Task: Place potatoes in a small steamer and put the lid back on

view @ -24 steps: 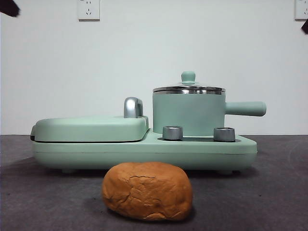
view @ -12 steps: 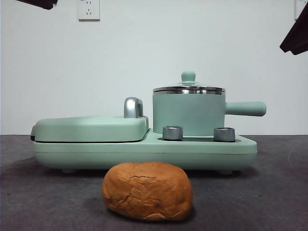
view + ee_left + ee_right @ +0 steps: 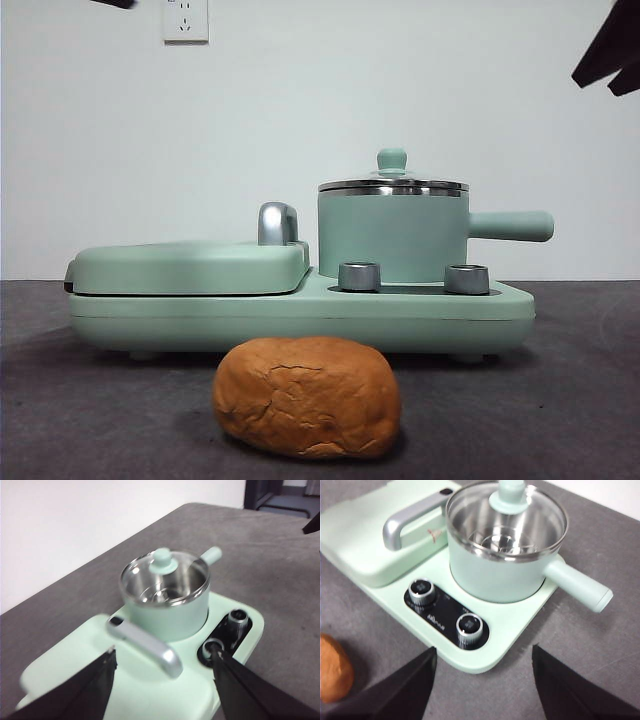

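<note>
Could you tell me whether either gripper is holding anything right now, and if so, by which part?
Nothing is held. The left gripper and right gripper are both open and empty above the steamer; the bread roll lies untouched on the table.

It looks like a lab test setup rather than a kitchen: a bench [image 3: 580, 420] covered in dark grey felt, a bare white wall [image 3: 300, 110] with a socket [image 3: 185, 20], and 1 mint-green cooking appliance [image 3: 300, 310].

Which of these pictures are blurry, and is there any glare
Left wrist view: soft all over, the lid and dials smeared. Right wrist view: sharper, reflections on the small steamer. Front view: crisp, evenly lit, soft shadow under the bread roll.
</note>
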You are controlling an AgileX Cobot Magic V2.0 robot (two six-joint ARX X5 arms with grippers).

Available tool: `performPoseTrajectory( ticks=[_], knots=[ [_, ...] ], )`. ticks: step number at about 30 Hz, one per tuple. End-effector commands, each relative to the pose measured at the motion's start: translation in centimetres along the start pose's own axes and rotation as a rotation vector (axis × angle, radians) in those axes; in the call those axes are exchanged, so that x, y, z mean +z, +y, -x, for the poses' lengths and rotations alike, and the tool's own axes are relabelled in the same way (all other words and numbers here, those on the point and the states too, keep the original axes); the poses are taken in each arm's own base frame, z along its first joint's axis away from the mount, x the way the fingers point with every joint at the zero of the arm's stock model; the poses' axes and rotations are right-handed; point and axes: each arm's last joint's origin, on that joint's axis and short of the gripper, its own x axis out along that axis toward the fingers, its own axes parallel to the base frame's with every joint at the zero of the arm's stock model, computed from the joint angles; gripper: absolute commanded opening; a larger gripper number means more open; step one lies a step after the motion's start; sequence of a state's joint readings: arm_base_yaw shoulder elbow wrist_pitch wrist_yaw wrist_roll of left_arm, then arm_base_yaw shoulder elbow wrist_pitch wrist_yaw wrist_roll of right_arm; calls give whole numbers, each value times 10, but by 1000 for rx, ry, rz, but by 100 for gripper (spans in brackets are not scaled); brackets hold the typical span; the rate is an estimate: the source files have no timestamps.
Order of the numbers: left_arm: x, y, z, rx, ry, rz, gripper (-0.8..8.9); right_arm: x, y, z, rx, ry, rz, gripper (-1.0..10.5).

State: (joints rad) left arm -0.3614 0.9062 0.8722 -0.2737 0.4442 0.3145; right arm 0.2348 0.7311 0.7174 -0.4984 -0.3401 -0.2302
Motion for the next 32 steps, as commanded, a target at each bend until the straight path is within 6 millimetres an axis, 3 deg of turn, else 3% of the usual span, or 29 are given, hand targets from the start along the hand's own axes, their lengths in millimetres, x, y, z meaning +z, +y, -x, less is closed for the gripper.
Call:
performPoseTrajectory(
  ticks=[1,9,17,32],
  knots=[
    [7,2,-18,-27,-43,17,274,7,0,2,-1,-37,-34,303],
    [6,1,-79,-49,-145,-31,276,10,-1,2,-4,-59,-79,303],
    [-2,13,-135,-38,-152,108,276,10,-1,2,-4,-59,-113,303],
    [17,19,-225,-104,-145,102,277,10,-1,2,-6,-57,-122,303]
  ],
)
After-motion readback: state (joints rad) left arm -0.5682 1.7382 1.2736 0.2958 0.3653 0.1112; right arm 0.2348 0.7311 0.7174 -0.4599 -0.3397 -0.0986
